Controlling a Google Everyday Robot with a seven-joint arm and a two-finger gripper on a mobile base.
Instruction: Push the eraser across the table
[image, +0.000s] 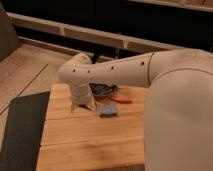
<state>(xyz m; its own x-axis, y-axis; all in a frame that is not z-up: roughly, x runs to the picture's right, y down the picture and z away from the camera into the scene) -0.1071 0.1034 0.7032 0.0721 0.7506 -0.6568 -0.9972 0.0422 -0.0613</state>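
The end effector (83, 106) is raised well above the surface of the bench (90, 145), at the bottom of the pale wrist that drops from the bend of the arm (115, 72). It is over the back-left part of the wooden top. The wrist housing covers most of it, but it is part open and not closed on anything.

There is only the one camera view. In it, the eraser (107, 110), which I take to be the small blue block, lies flat on the planks below and to one side of the end effector, on the side nearer the robot's body. The two are clearly apart. Behind the eraser lies a slim red-orange object (121, 100), and behind that, partly under the arm, a dark object (102, 90) that I cannot identify. A dark grey mat (22, 130) lies off the bench's left edge.

On progress, the approach is not done: the end effector is still well above the bench and not yet down next to the eraser, which is where a push would start. The push itself appears to have most of its travel left. The eraser sits in the rear half of the bench, with a long run of bare planks toward the camera. What remains is to come down, press against the block's side and slide it across the wood without riding over it.
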